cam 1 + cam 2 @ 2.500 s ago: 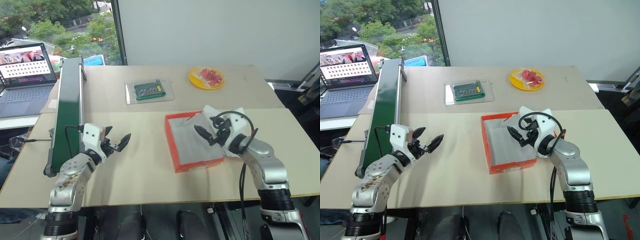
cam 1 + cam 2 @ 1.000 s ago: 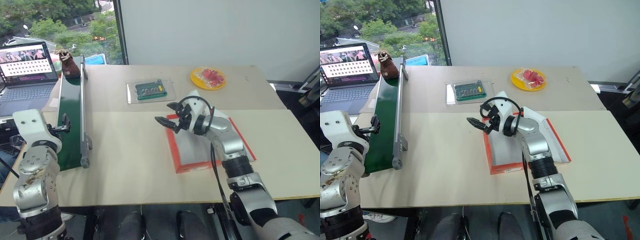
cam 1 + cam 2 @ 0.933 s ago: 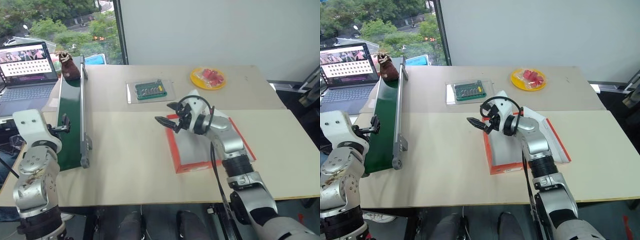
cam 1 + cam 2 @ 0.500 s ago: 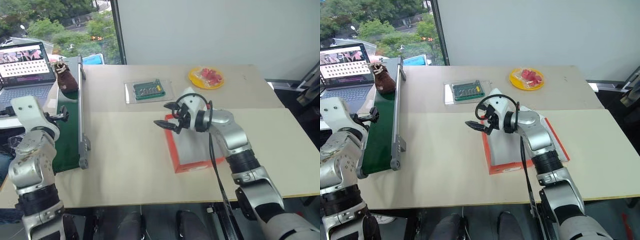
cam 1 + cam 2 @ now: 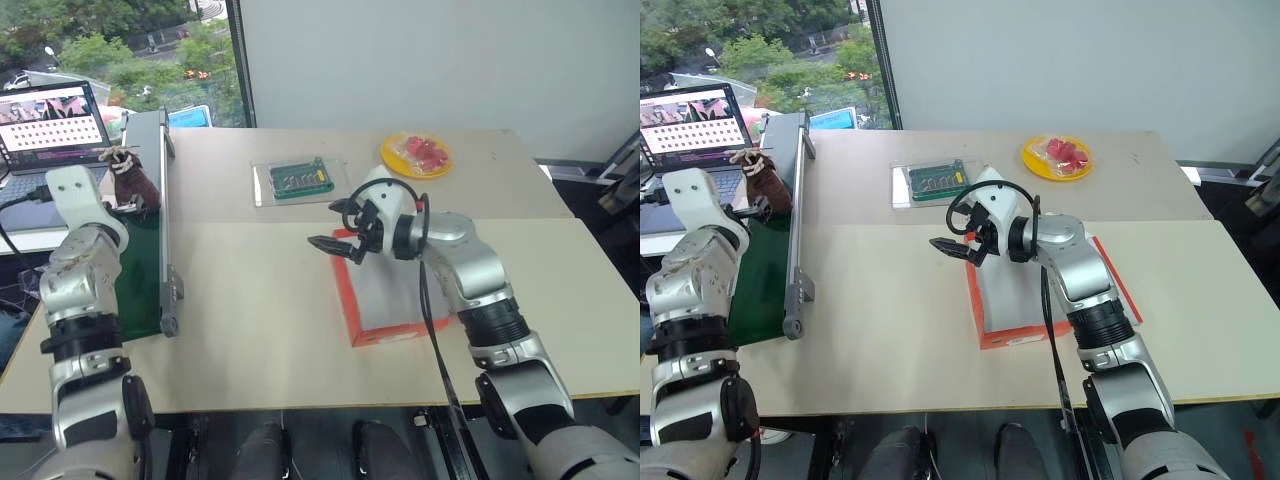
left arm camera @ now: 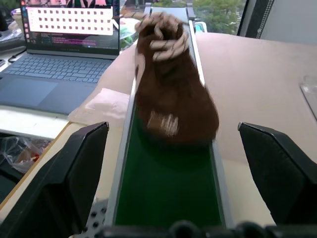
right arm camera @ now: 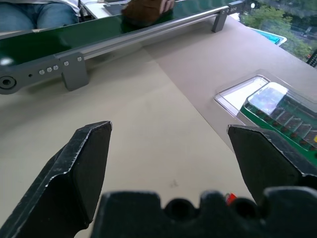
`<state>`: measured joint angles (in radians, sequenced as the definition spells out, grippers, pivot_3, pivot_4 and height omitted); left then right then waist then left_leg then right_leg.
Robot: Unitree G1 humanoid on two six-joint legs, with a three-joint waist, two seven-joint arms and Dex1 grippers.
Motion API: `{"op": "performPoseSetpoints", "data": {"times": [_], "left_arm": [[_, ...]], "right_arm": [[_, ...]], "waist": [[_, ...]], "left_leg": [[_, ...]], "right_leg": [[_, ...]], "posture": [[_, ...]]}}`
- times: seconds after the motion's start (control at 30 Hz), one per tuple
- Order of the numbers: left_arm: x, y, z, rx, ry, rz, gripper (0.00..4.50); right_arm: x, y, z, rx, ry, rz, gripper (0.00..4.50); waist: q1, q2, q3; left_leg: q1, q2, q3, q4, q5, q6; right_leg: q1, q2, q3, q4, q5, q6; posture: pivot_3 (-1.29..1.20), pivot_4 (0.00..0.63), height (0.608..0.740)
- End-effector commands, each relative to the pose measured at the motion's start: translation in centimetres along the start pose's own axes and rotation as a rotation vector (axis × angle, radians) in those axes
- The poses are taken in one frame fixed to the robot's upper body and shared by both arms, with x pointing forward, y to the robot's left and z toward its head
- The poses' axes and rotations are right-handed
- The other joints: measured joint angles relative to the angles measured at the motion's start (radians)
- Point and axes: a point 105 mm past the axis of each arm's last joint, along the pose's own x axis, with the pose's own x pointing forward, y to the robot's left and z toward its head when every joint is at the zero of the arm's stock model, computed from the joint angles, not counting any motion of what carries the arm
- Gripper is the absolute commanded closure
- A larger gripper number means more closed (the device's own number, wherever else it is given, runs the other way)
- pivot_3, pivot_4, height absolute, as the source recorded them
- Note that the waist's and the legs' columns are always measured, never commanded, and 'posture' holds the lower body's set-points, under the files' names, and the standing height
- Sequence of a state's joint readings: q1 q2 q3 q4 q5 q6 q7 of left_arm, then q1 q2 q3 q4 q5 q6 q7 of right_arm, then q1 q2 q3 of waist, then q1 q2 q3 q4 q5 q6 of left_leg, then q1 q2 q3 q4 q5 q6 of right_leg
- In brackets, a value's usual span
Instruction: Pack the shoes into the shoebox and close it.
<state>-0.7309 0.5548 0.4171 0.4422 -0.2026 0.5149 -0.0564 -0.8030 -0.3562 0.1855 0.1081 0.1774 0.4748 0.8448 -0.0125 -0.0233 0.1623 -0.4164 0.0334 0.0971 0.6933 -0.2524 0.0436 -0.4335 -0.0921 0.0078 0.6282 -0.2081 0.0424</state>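
Shoe (image 5: 133,186) now farther down the green conveyor belt (image 5: 140,270) than 1 s ago; left gripper (image 6: 174,163) has come forward, fingers apart, just short of it. Right gripper (image 5: 338,237) hovers spread, empty, at the open shoebox's (image 5: 348,305) far-left corner on the counter (image 5: 250,320).

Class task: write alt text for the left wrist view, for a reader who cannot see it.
A dark brown shoe with white laces sits on a green conveyor belt, framed by the open left gripper. An open laptop stands beside the belt.

Shoe (image 5: 133,184) on conveyor (image 5: 150,250), left of shoebox (image 5: 385,300).
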Motion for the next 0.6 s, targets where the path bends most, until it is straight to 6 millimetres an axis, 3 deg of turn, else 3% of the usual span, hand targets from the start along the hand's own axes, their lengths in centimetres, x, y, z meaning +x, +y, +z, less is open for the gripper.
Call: {"op": "performPoseSetpoints", "data": {"times": [0.03, 0.3, 0.4, 0.6], "left_arm": [[0.9, 0.1, 1.1, 0.019, -0.031, 0.022, 0.00], [2.2, 0.8, -0.7, -0.081, 0.037, 0.086, 0.00], [2.3, 0.9, -1.9, -0.136, 0.075, 0.098, 0.73], [2.2, 0.5, -1.9, -0.140, 0.058, 0.099, 2.99]], "right_arm": [[-0.6, -0.3, 1.4, -0.030, -0.038, -0.024, 0.05], [-1.1, -0.7, 1.0, -0.034, -0.012, -0.052, 0.05], [-1.2, -0.9, 0.9, -0.043, 0.001, -0.063, 0.00], [-1.2, -1.3, 0.9, -0.054, 0.013, -0.073, 0.00]], "waist": [[-0.001, 0.000, 0.000], [-0.004, 0.000, 0.000], [-0.003, 0.000, 0.000], [-0.002, 0.000, 0.000]], "left_leg": [[0.000, 0.000, 0.000, 0.000, 0.001, -0.001], [-0.007, 0.000, 0.004, 0.001, 0.003, -0.004], [-0.007, 0.000, 0.007, 0.001, 0.002, -0.004], [-0.005, 0.001, 0.007, 0.001, 0.001, -0.002]], "right_leg": [[0.000, 0.000, 0.000, 0.000, 0.000, 0.000], [-0.006, 0.000, -0.001, 0.000, 0.000, 0.000], [-0.006, 0.000, -0.001, 0.000, 0.000, 0.000], [-0.006, 0.000, -0.001, 0.003, 0.000, 0.000]], "posture": [[0.00, 0.150, 0.740], [0.00, 0.150, 0.740], [0.00, 0.150, 0.740], [0.00, 0.150, 0.740]]}}
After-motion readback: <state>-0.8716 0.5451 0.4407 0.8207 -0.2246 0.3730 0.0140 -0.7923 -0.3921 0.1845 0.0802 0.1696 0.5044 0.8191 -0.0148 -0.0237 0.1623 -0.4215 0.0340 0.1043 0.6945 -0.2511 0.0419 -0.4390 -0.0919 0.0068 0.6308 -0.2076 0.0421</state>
